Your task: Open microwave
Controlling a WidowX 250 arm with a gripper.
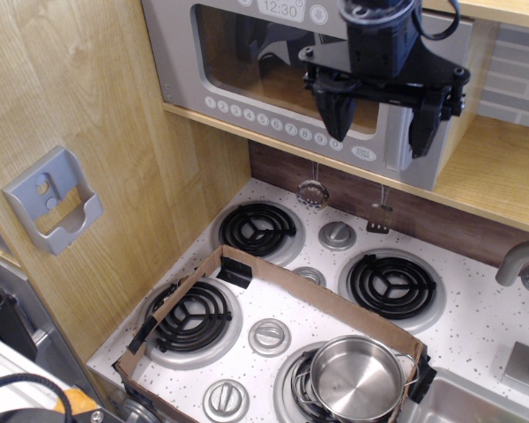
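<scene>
The grey microwave [247, 62] sits on a wooden shelf at the top, its door shut, with a clear window, a row of round buttons [264, 122] along the bottom and a clock display reading 12:30 [279, 9]. My gripper [379, 123] hangs in front of its right end, open, with dark fingers [331, 119] spread wide. It covers most of the silver handle, of which only a sliver shows between the fingers [395, 150]. The fingers hold nothing.
Below is a white speckled stovetop with several black coil burners [257, 229] and knobs. A low cardboard frame [291, 286] lies on it, with a steel pot [356, 377] at its right corner. A wooden wall with a grey holder [53, 198] stands left. A faucet [522, 264] is at right.
</scene>
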